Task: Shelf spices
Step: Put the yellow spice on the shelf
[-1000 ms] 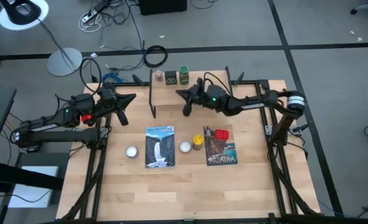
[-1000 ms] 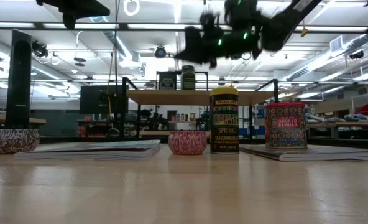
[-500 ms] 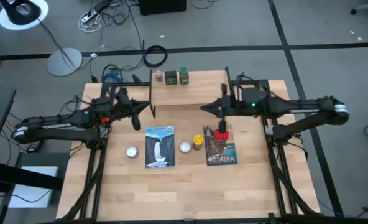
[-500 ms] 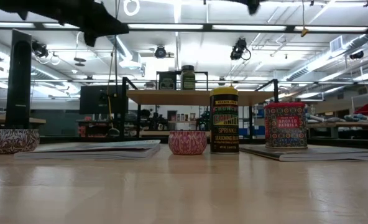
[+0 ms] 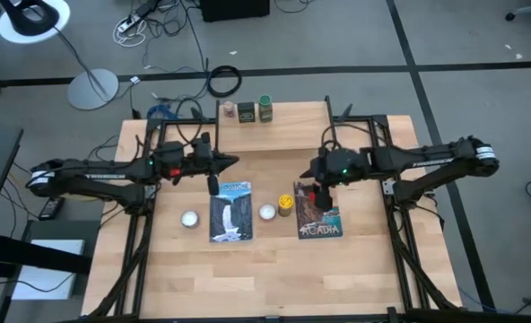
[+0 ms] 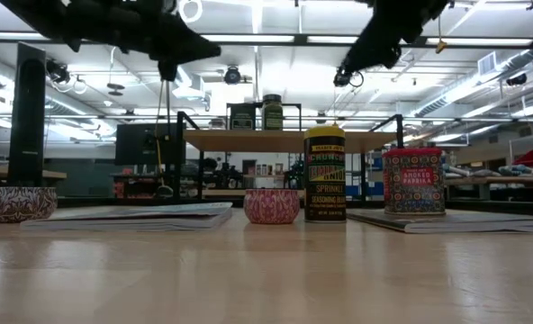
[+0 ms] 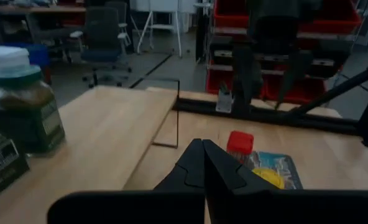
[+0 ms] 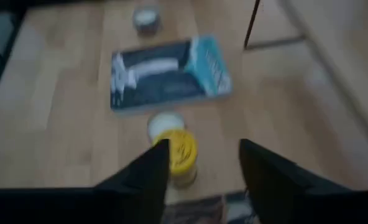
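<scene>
The right gripper (image 8: 199,165), fingers spread, is hovering over the red boxy tin (image 5: 319,194) beside the yellow-capped jar (image 5: 285,205) and white-topped round tin (image 5: 266,212). The left gripper (image 5: 213,186), pinched shut and empty, is hanging above the waterfall picture book (image 5: 230,212).

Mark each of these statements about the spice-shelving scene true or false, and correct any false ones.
1. Three spice containers stand on the shelf. True: the green jar, the dark square tin and the tiny brown jar.
2. The red tin is already on the shelf. False: it stands on a picture book on the table.
3. The right gripper is open. True.
4. The left gripper holds the yellow-capped jar. False: it is shut and holds nothing.
5. The yellow-capped jar lies on its side. False: it stands upright.
</scene>
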